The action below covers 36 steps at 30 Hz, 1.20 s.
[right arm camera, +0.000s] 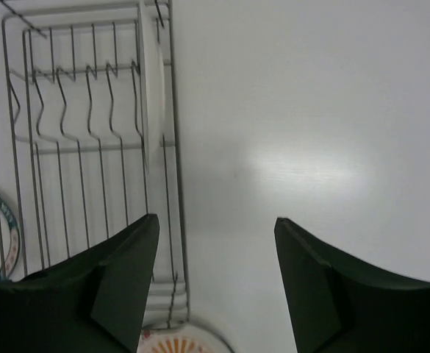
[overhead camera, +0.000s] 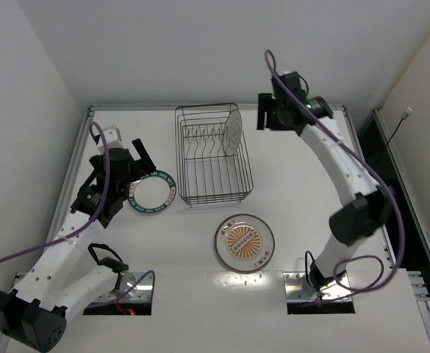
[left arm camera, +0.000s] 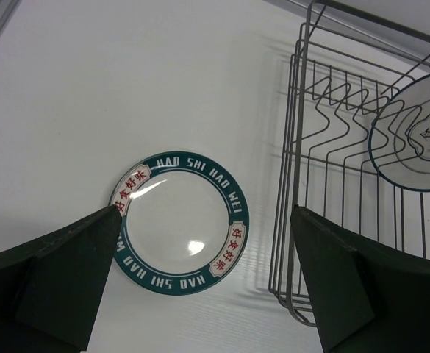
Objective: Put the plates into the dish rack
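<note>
One plate (overhead camera: 232, 131) stands upright between the prongs at the far right end of the dish rack (overhead camera: 215, 180). The other two lie flat on the desk (overhead camera: 178, 250). The step in hand looks like picking up the sunburst plate with the right arm. The left arm reaches forward from its base, wrist angled down, and its claw (left arm camera: 206, 213) hovers spread wide and empty above the teal-rimmed plate, which lies just left of the rack. The next move calls for bringing the right claw back and down to the sunburst plate and catching the thin rim, which is awkward with the plate flat on the surface. The sunburst plate (overhead camera: 244, 242) waits on the near side of the rack. The right arm stretches high toward the far right corner, its claw (right arm camera: 216, 219) released and holding nothing.
</note>
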Tool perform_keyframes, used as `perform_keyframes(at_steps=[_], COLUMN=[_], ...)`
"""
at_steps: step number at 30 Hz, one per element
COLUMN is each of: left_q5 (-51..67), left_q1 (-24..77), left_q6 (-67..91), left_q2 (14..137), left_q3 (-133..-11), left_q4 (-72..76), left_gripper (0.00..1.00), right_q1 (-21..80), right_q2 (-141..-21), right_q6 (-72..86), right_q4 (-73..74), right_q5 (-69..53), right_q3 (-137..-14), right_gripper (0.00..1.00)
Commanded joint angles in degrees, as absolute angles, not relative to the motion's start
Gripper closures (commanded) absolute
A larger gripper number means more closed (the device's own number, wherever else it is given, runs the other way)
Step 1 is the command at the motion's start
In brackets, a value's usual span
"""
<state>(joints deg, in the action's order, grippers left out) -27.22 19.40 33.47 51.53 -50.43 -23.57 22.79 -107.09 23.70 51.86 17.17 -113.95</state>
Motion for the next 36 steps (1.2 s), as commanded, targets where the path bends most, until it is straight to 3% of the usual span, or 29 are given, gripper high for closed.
perform_keyframes(at_steps=[1,6,8,11,23,36], left_q5=[-26.5,-25.3,-24.3,-23.0,-23.1,-24.3], left_q1=[19.0,19.0,19.0,19.0,19.0,19.0], left_q6=[33.5,33.5,33.5,33.0,33.0,33.0], left_q2=[49.8,49.3,48.8,48.8,48.3,48.8], left_q3=[-49.9,-48.9,-48.3,-47.6,-47.1,-47.6], left_q4=[-22.7,-22.7,-22.7,-22.2,-22.1,-22.7], left_gripper=[0.0,0.0,0.0,0.0,0.0,0.0], right_q1=[18.2,5.1,2.3,0.3,1.0,8.0], right_q2=[-95.3,-83.4,-83.4,-86.3,-98.9,-100.7], right_q6=[25.4,27.8,27.8,26.6,21.5,14.9], right_q4=[49.0,33.4,27.5,24.3,22.1,27.1], right_q5=[7.2,-20.3,-30.4,-34.7,-39.4,-38.2], right_q3=[-95.0,-61.2,-54.5,-45.6,-39.4,-38.2], right_gripper=[0.38,0.4,0.4,0.41,0.45,0.56])
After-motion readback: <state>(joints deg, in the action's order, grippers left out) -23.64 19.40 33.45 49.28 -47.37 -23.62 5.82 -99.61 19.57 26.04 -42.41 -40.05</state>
